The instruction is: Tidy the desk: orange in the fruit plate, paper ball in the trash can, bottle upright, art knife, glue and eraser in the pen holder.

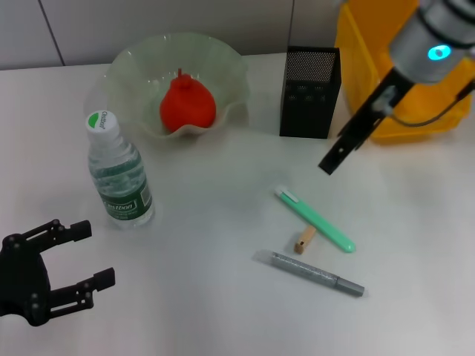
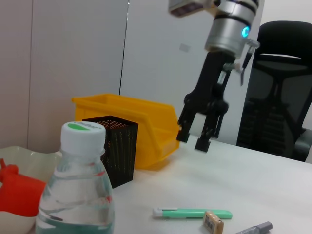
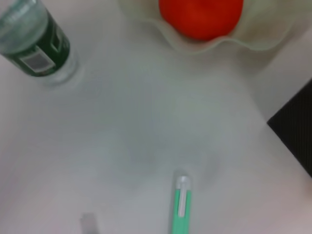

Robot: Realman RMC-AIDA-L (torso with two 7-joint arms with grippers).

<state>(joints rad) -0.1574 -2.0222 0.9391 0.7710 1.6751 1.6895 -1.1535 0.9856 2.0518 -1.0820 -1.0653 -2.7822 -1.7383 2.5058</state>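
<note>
On the desk (image 1: 223, 311), the trash can (image 1: 371, 44) stands beside the pen holder (image 1: 310, 93). The orange (image 1: 188, 104) sits in the fruit plate (image 1: 133, 74); the bottle (image 1: 119, 174) stands upright. Right tool (image 2: 195, 141) hovers open (empty); left tool (image 1: 85, 256) open. The eraser (image 1: 304, 239) lies on the desk.

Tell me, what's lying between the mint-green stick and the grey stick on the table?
In the head view, the tiny tan-brown eraser lies between the mint-green stick and the grey stick, close against the green one.
</note>
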